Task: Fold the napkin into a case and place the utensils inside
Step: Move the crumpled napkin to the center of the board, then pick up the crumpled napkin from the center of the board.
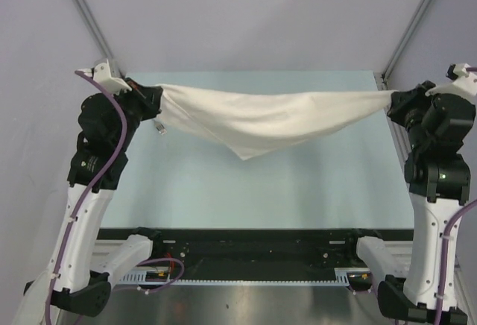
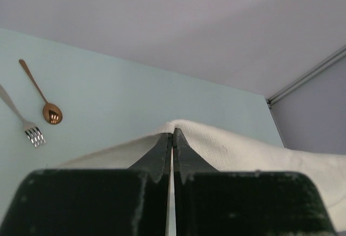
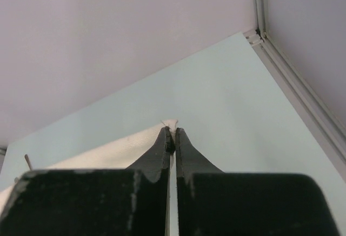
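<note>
Napkin (image 1: 261,124) hangs stretched above the table (image 1: 298,191); left gripper (image 1: 159,97) and right gripper (image 1: 391,101) each clamp tight on one corner.

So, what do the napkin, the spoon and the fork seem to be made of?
The napkin: soft woven cloth, matte cream; it sags and creases. The spoon: probably metal, polished copper finish with mirror glints. The fork: likely steel, silver, shiny tines.

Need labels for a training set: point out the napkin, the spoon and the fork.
napkin (image 1: 261,120): top external view, middle of the hanging cloth.
spoon (image 2: 52,113): left wrist view, its copper bowl.
fork (image 2: 34,134): left wrist view, its tines.
</note>
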`<action>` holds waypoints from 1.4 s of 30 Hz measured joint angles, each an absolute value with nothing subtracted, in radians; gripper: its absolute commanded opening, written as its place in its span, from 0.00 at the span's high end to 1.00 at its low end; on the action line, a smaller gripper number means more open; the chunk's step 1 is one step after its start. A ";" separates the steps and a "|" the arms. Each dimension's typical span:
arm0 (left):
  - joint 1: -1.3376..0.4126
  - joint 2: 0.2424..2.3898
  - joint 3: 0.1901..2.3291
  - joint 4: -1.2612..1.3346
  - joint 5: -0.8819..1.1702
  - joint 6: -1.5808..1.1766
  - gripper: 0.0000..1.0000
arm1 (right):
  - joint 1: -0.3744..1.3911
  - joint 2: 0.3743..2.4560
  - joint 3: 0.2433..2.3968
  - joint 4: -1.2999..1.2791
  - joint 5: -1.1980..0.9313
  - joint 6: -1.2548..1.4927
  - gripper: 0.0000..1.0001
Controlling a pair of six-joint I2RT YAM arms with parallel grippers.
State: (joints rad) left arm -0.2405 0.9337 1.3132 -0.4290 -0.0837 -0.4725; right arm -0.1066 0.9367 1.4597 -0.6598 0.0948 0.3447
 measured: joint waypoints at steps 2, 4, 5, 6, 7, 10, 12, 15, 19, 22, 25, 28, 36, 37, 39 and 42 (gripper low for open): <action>-0.241 0.923 1.313 -0.463 -0.077 -0.481 1.00 | -0.107 0.892 1.433 -0.682 0.078 0.353 1.00; -0.241 0.910 1.308 -0.501 -0.075 -0.501 1.00 | -0.107 0.868 1.398 -0.711 0.062 0.366 1.00; -0.241 0.901 1.296 -0.514 -0.077 -0.511 1.00 | -0.107 0.865 1.380 -0.725 0.056 0.371 1.00; -0.241 0.888 1.274 -0.528 -0.083 -0.527 1.00 | -0.107 0.868 1.361 -0.743 0.044 0.379 1.00; -0.241 0.881 1.257 -0.546 -0.090 -0.539 1.00 | -0.107 0.876 1.346 -0.750 0.036 0.387 1.00; -0.241 0.895 1.182 -0.581 -0.120 -0.569 1.00 | -0.107 0.933 1.272 -0.732 -0.011 0.410 1.00; -0.241 0.960 1.158 -0.594 -0.115 -0.575 1.00 | -0.107 0.982 1.203 -0.697 -0.040 0.421 1.00; -0.241 1.177 1.180 -0.596 -0.065 -0.565 0.95 | -0.107 1.105 1.106 -0.641 -0.072 0.439 1.00; -0.249 1.512 1.233 -0.598 -0.046 -0.523 0.42 | -0.106 1.257 0.985 -0.562 -0.096 0.463 0.88; -0.288 1.591 1.233 -0.635 -0.123 -0.495 0.35 | -0.106 1.359 0.924 -0.497 -0.091 0.472 0.66; -0.383 1.538 1.232 -0.637 -0.239 -0.470 0.37 | -0.106 1.437 0.915 -0.463 -0.078 0.471 0.36; -0.533 1.414 1.176 -0.591 -0.285 -0.453 0.47 | -0.097 1.474 0.915 -0.440 -0.047 0.457 0.23; -0.709 1.171 0.836 -0.513 -0.104 -0.496 0.68 | 0.123 1.409 0.915 -0.469 0.110 0.450 0.19; -0.745 1.182 0.805 -0.497 -0.083 -0.505 0.68 | 0.164 1.386 0.914 -0.475 0.121 0.455 0.19; -0.791 1.217 0.777 -0.476 -0.036 -0.530 0.67 | 0.230 1.340 0.909 -0.482 0.138 0.471 0.20; -0.817 1.302 0.770 -0.419 0.032 -0.584 0.64 | 0.340 1.254 0.888 -0.493 0.163 0.502 0.20</action>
